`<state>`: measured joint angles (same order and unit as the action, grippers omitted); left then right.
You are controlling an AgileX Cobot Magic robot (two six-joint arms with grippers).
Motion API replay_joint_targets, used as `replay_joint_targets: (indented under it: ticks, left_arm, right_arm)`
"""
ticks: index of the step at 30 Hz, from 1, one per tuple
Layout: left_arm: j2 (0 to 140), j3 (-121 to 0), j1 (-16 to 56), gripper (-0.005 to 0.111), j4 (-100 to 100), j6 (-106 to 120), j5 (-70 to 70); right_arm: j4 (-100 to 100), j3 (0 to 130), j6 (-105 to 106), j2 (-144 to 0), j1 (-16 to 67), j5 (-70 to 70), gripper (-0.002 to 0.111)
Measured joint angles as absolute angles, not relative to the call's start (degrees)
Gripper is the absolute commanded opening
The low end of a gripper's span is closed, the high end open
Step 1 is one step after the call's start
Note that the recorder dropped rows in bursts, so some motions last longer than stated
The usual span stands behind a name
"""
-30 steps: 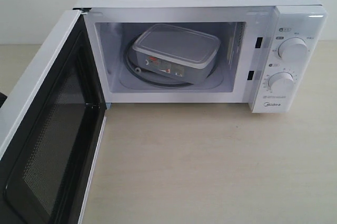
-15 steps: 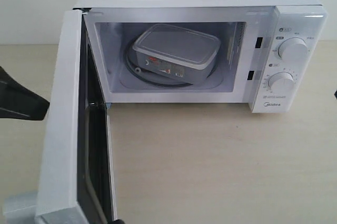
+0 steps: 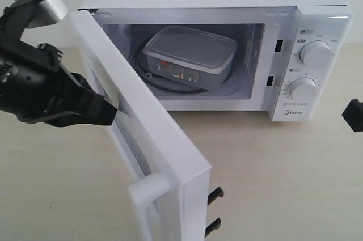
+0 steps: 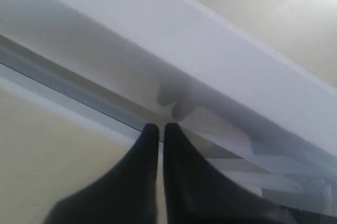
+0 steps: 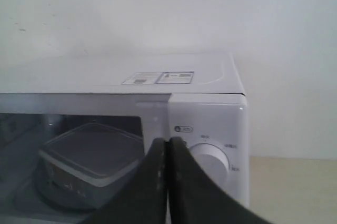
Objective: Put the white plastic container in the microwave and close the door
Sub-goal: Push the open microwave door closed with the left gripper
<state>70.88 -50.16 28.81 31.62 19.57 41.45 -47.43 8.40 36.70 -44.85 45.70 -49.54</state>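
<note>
Closing step: clenched left claw [image 4: 160, 128] against half-open white microwave door [image 3: 156, 119]; white-lidded plastic container [image 3: 190, 51] beyond; next, push until latched.

You see a table [image 3: 255, 184]. Its top is pale, like light wood, with faint lines running across it. It looks smooth and flat. Behind the table, at its far edge, stands a wall [image 5: 158, 8]. The wall is white and plain. It meets the table in one straight line.
</note>
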Motion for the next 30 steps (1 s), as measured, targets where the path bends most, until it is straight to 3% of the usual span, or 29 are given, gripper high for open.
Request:
replay_joint_targets:
  ticks: [20,30]
  left_arm:
    - [82.46,-59.68,31.73,0.004,32.02,19.57,30.18]
    - [85.27,-59.93,31.73,0.004,32.04,20.76,22.67]
  right_arm:
    - [-11.87,8.4,0.53,-44.85,45.7,-55.54,0.0]
    - [-7.77,8.4,-7.05,-44.85,45.7,-52.52,0.0]
